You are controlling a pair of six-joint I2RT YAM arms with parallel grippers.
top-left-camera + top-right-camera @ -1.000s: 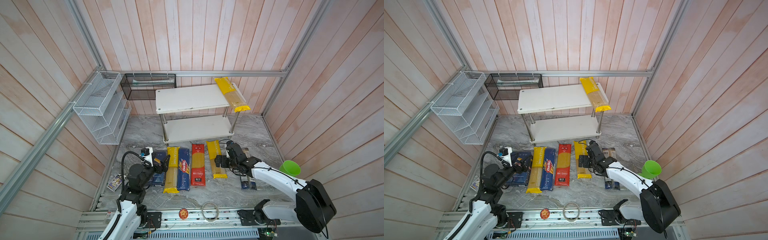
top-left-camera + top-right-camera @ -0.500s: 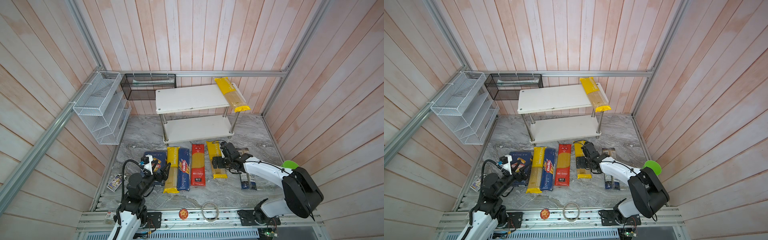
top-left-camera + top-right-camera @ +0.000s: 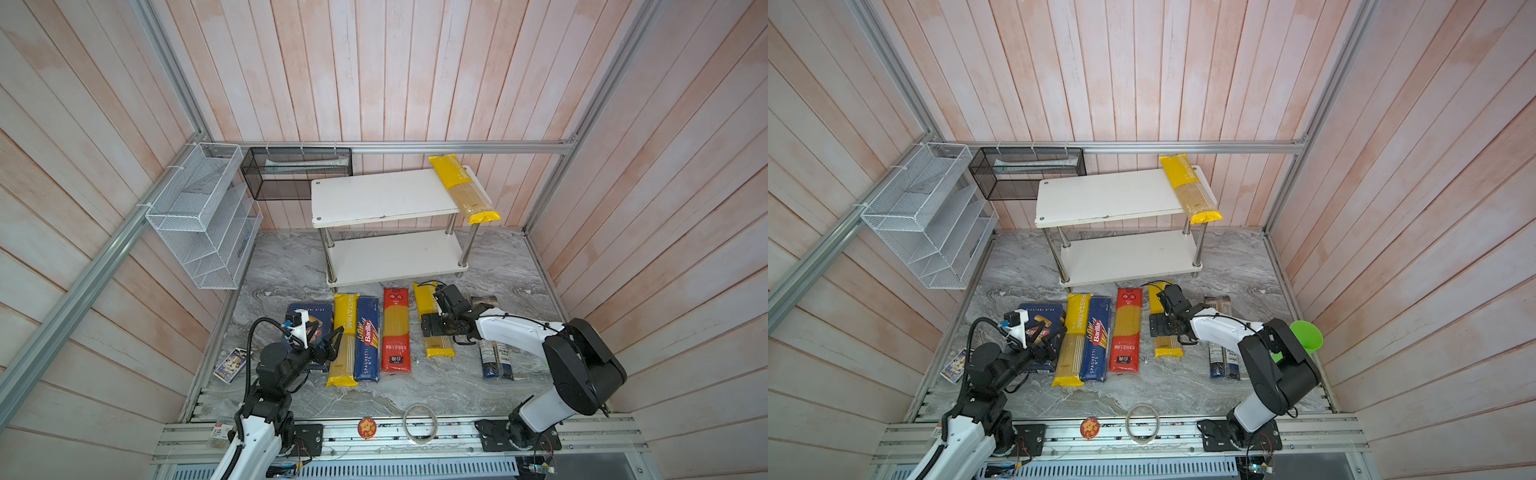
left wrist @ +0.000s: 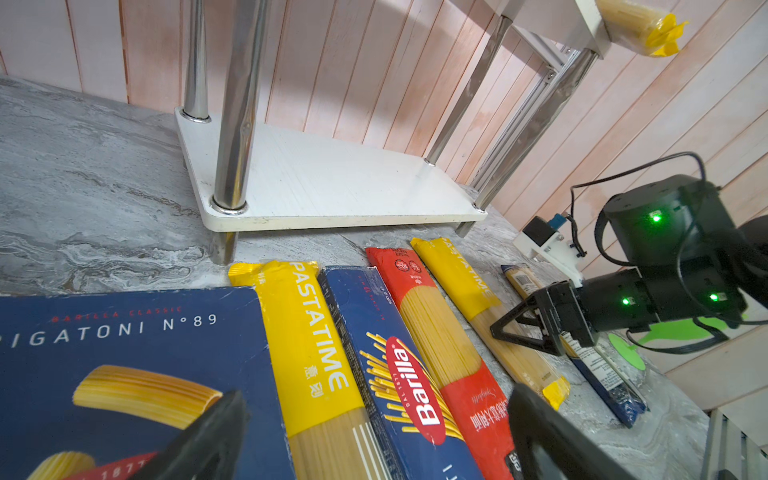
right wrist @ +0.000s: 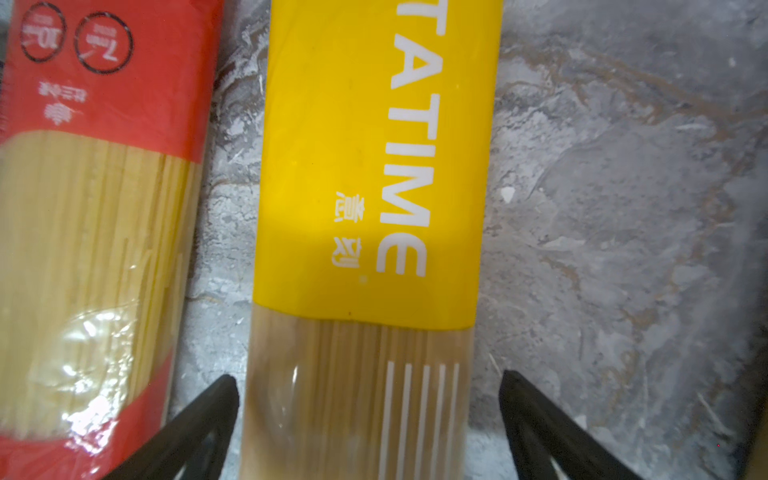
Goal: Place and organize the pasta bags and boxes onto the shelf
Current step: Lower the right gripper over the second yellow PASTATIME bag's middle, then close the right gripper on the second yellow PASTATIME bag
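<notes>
The shelf [image 3: 382, 195] stands at the back with one yellow bag [image 3: 463, 189] across its top board's right end. On the floor lie the rigatoni box [image 3: 309, 316], a yellow bag [image 3: 345, 340], the spaghetti box [image 3: 368, 338], a red bag [image 3: 395, 328], another yellow bag [image 5: 365, 166] and a clear bag with a blue end [image 3: 494, 357]. My right gripper [image 5: 368, 386] is open and low, its fingers on either side of that yellow bag [image 3: 436, 349]. My left gripper [image 4: 374, 399] is open above the rigatoni box and its neighbours, holding nothing.
A white wire rack [image 3: 199, 216] and a black mesh basket [image 3: 295, 172] hang at the back left. A green funnel [image 3: 1306, 336] sits behind the right arm. A purple card packet [image 3: 230, 365] lies by the left wall, a tape ring [image 3: 419, 424] at the front edge.
My right gripper has shifted slightly left and settled over the yellow bag while its elbow swung inward. My left arm has drawn back and sunk lower.
</notes>
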